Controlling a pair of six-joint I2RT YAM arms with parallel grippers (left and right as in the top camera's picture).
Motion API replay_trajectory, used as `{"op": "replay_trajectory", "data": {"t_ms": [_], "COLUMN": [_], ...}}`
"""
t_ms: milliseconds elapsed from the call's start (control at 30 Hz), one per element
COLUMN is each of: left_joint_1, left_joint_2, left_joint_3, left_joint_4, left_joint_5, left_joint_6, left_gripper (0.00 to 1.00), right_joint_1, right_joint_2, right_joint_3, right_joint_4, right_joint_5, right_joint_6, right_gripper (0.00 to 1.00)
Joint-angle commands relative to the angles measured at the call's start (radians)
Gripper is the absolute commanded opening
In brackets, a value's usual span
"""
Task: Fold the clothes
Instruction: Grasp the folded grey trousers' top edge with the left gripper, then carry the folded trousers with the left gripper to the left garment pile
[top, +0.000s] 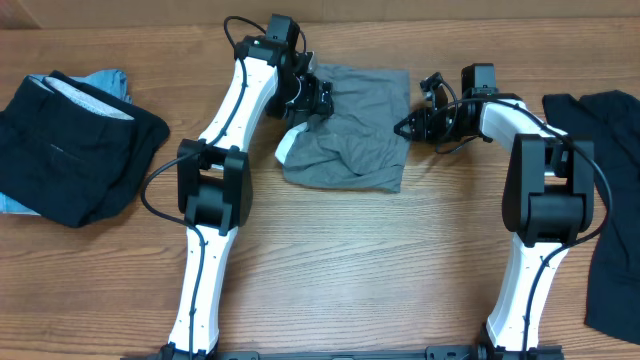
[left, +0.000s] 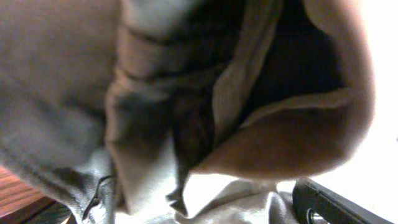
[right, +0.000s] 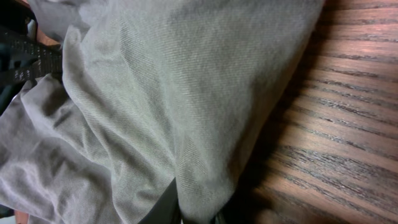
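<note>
Grey garment (top: 355, 140) under left gripper (top: 316, 102), fully open; right gripper (top: 402, 127) pinching its edge.

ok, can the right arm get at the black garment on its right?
Probably yes: the black garment lies unobstructed beside that arm. But the right end effector is at the edge of the grey garment, seemingly pinching it, so release first.

Overhead was even, bright and sharp. Left wrist was soft-focus on the grey garment (left: 68, 74), with blown-out glare at right. Right wrist was crisp, dark shadow along its edge.
</note>
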Motion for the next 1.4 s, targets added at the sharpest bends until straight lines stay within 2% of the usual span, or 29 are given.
{"op": "replay_trajectory", "data": {"t_ms": [0,67,167,200,300,333,400,433,467,533,600,667,733,867,1067,1233,1367], "left_joint_1": [-0.016,-0.019,-0.029,-0.034,-0.047,-0.053,-0.061,-0.061,-0.061,-0.06,-0.058,-0.058,-0.059,-0.069,-0.068,-0.027,0.027], "left_joint_2": [0.029,0.029,0.029,0.029,0.029,0.028,0.028,0.028,0.028,0.028,0.028,0.028,0.028,0.028,0.028,0.028,0.002], "left_joint_3": [-0.08,-0.08,-0.08,-0.08,-0.08,-0.08,-0.08,-0.078,-0.072,-0.045,0.014,0.1,0.234,0.435,0.598,0.746,0.745], "left_joint_4": [0.011,0.019,0.027,0.027,0.034,0.035,0.042,0.045,0.046,0.038,0.01,-0.034,-0.106,-0.211,-0.264,-0.323,-0.345], "left_joint_5": [0.113,0.113,0.123,0.123,0.122,0.122,0.122,0.122,0.121,0.119,0.119,0.114,0.076,-0.01,-0.244,-0.285,-0.28], "left_joint_6": [0.022,0.022,0.023,0.023,0.03,0.048,0.069,0.071,0.071,0.071,0.071,0.07,0.07,0.051,-0.153,-0.257,-0.298], "left_gripper": [0.99,0.91,0.7,0.67,0.66,0.62,0.35,0.09,0.04,0.04,0.04,0.04,0.04,0.04,0.04,0.04,0.04], "right_joint_1": [-0.008,-0.008,-0.008,-0.008,-0.008,-0.008,-0.008,-0.008,-0.008,-0.011,-0.02,-0.028,-0.037,-0.062,-0.122,-0.154,-0.154], "right_joint_2": [0.02,0.02,0.02,0.02,0.02,0.02,0.02,0.02,0.019,0.005,-0.028,-0.073,-0.147,-0.3,-0.444,-0.451,-0.451], "right_joint_3": [-0.016,-0.016,-0.016,-0.016,-0.016,-0.016,-0.016,-0.016,-0.013,0.024,0.087,0.152,0.222,0.261,0.261,0.259,0.259], "right_joint_4": [-0.011,-0.011,-0.011,-0.011,-0.009,-0.008,-0.007,-0.007,-0.007,-0.031,-0.074,-0.132,-0.209,-0.295,-0.421,-0.503,-0.53], "right_joint_5": [0.064,0.064,0.064,0.064,0.066,0.066,0.066,0.066,0.061,0.064,0.074,0.074,0.116,0.193,0.209,0.221,0.243], "right_joint_6": [0.001,0.001,0.001,0.001,0.001,0.001,0.001,0.001,0.001,0.001,0.001,0.001,0.001,0.001,0.0,-0.008,-0.033], "right_gripper": [0.13,0.13,0.12,0.12,0.12,0.12,0.12,0.09,0.04,0.05,0.2,0.5,0.73,0.81,0.82,0.8,0.79]}}
